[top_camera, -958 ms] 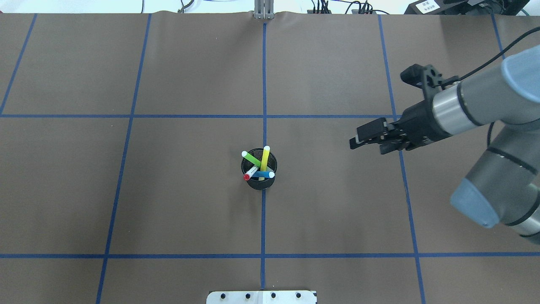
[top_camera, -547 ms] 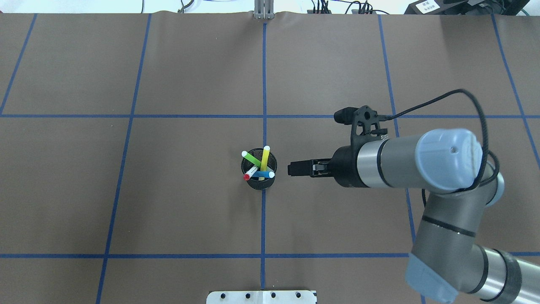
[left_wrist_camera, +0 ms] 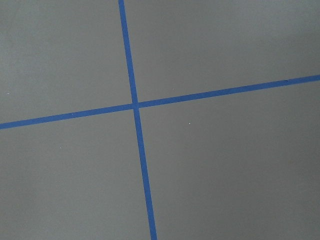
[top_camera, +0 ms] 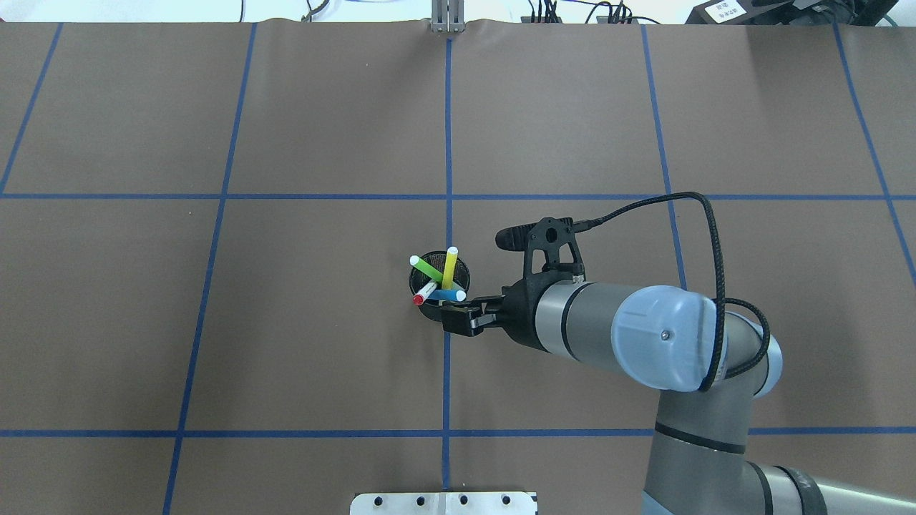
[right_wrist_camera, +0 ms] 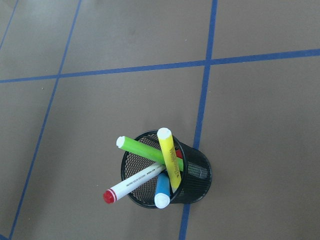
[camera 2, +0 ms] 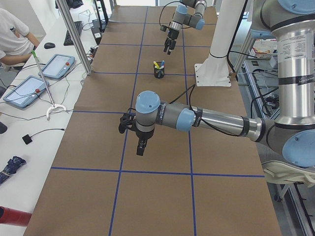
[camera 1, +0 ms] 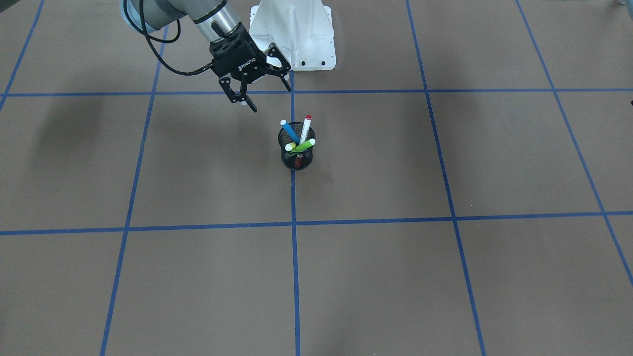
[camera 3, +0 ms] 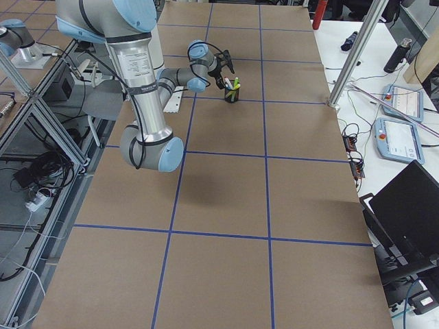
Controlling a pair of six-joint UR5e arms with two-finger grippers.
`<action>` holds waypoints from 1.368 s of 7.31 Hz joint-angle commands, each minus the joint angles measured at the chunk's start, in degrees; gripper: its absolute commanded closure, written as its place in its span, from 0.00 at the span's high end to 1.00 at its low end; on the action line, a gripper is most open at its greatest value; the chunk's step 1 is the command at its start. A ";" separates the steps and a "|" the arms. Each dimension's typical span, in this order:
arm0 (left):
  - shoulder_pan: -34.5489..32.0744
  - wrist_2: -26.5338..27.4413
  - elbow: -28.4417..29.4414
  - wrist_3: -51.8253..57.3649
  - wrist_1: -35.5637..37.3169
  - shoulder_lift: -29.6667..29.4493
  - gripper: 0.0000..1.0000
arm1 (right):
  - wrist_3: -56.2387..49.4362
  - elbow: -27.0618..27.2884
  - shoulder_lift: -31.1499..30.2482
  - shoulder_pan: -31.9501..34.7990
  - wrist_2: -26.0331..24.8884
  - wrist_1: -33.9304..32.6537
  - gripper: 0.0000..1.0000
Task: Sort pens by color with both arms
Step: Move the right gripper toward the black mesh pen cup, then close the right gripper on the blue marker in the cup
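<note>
Writing: white lettering on the body of the right gripper [camera 1: 271, 99], too small to read. Fine print is running along the barrels of the yellow pen [right_wrist_camera: 170, 157] and the white pen with red cap [right_wrist_camera: 132, 185], also unreadable. A white label [top_camera: 723, 11] at the far right edge is illegible too.

Surface: a table [top_camera: 286, 322] covered in brown paper, with blue tape marking a grid. A white pedestal [camera 1: 294, 34] is standing at the robot's side. Off the far side of the table a person in a white shirt [camera 2: 12, 39] is sitting by tablets, and a laptop [camera 3: 405, 205] is sitting further along.

The left gripper [camera 2: 141, 147] is hanging over bare table well left of the pens. Cannot tell how its jaws stand.

At the centre, the black mesh cup [right_wrist_camera: 197, 172] is standing on a tape line and holding all four pens, with the green pen [right_wrist_camera: 145, 150] and blue pen [right_wrist_camera: 162, 192] leaning among them.

The right gripper is hovering just right of the cup, jaws spread wide and holding nothing. A second ago it was far off to the right, and half a second ago it was partway in. The pens are sitting as before.
</note>
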 commanded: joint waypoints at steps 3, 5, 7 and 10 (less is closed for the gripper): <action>0.00 0.08 0.00 -0.09 0.00 0.00 0.99 | -6.54 -4.17 2.30 -1.94 -3.90 0.17 0.52; 0.00 0.00 -0.09 -0.09 0.00 0.00 0.99 | -6.82 -4.62 2.30 -1.76 -3.98 0.18 0.53; 0.00 0.08 -0.09 -0.09 0.00 0.00 0.99 | -8.58 -5.59 2.38 -0.27 -3.98 0.18 0.53; 0.00 0.08 0.00 0.00 0.00 0.00 0.99 | -7.88 -7.52 3.18 -0.36 -3.81 1.32 0.53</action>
